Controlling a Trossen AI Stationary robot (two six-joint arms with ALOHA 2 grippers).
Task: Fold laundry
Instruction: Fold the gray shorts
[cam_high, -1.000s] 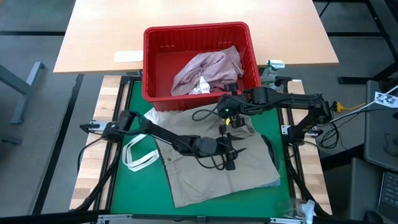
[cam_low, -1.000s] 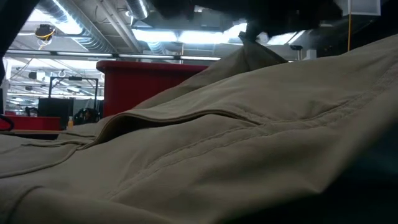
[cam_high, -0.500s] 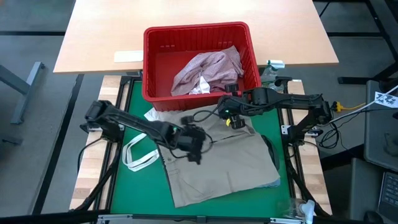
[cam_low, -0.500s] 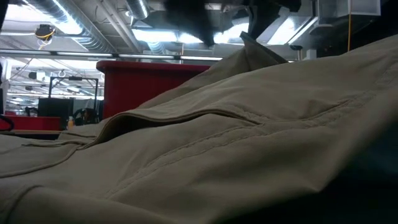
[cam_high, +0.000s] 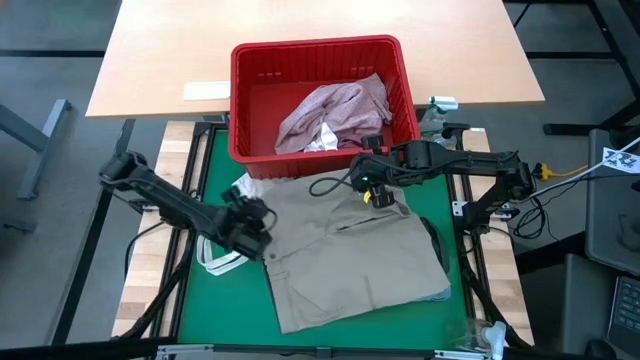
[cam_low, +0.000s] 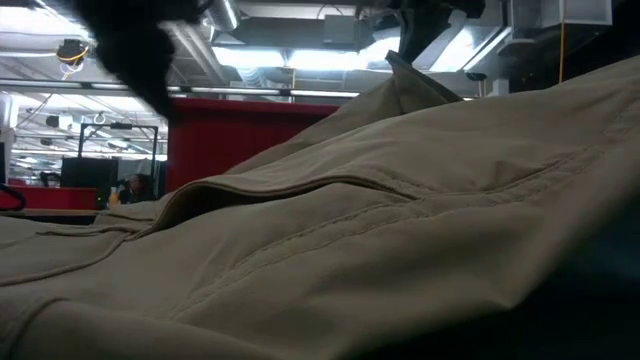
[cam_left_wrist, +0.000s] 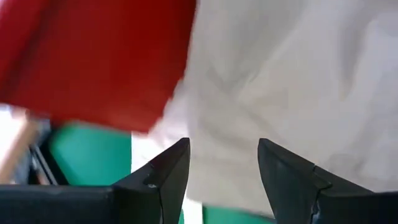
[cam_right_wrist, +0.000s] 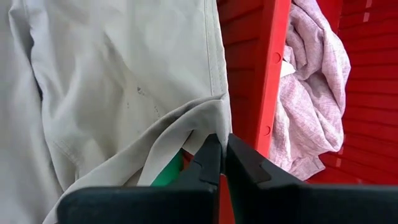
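Beside basket (cam_high: 250, 110), right gripper (cam_right_wrist: 219, 163) pinching khaki garment (cam_high: 350, 255)

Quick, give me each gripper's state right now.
Left gripper: open, empty, over the left edge of the beige garment.
Right gripper: closed, pinching the edge of the beige garment beside the red basket.

Rumpled beige-khaki garment (cam_low: 380, 240) before red basket (cam_low: 240, 135)

Around your station: light wooden table (cam_high: 310, 30) beyond the green mat (cam_high: 215, 165); grey floor (cam_high: 50, 130) on both sides; exposed ceiling ducts (cam_low: 130, 35) and bright strip lights (cam_low: 290, 58).
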